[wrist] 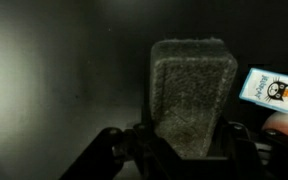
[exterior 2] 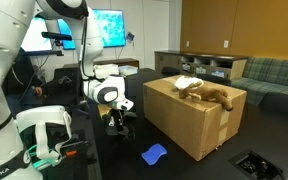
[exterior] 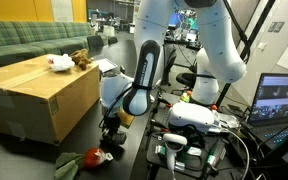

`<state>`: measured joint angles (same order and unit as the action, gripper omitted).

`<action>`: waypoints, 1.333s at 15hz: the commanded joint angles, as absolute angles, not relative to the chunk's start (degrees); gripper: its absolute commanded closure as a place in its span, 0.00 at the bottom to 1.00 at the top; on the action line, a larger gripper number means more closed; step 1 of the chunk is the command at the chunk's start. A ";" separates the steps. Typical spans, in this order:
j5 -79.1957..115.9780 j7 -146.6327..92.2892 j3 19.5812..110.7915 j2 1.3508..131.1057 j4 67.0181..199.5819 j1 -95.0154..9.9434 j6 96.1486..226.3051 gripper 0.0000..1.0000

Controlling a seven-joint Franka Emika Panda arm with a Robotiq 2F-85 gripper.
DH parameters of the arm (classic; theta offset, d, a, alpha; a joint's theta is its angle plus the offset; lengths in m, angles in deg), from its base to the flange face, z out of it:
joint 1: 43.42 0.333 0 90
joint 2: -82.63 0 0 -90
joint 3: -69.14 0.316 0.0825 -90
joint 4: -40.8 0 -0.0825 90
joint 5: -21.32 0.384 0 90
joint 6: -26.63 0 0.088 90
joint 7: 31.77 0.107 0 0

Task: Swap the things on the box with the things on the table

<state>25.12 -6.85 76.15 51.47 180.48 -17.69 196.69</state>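
Note:
A cardboard box (exterior: 39, 90) shows in both exterior views (exterior 2: 189, 115). On its top lie a white item (exterior: 60, 63) (exterior 2: 187, 83) and a brown plush toy (exterior: 81, 59) (exterior 2: 216, 95). My gripper (exterior: 111, 128) (exterior 2: 118, 122) hangs low over the dark table beside the box. In the wrist view a grey rough sponge-like block (wrist: 191, 95) sits between the jaws (wrist: 189, 150), which look shut on it. A blue and white tag (wrist: 269, 90) lies just to its right.
A blue sponge (exterior 2: 155, 154) lies on the table in front of the box. A red and green soft item (exterior: 87, 158) lies near the gripper. A green sofa (exterior: 24, 40), a laptop (exterior: 279, 100) and cables (exterior: 184, 150) stand around.

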 commanded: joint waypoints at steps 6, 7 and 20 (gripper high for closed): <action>26.47 -4.14 70.97 50.29 176.20 -11.61 196.70 0.18; 26.66 -4.44 71.84 51.15 176.15 -12.04 195.35 0.11; 24.90 -5.04 76.87 61.83 176.38 -10.91 192.85 0.00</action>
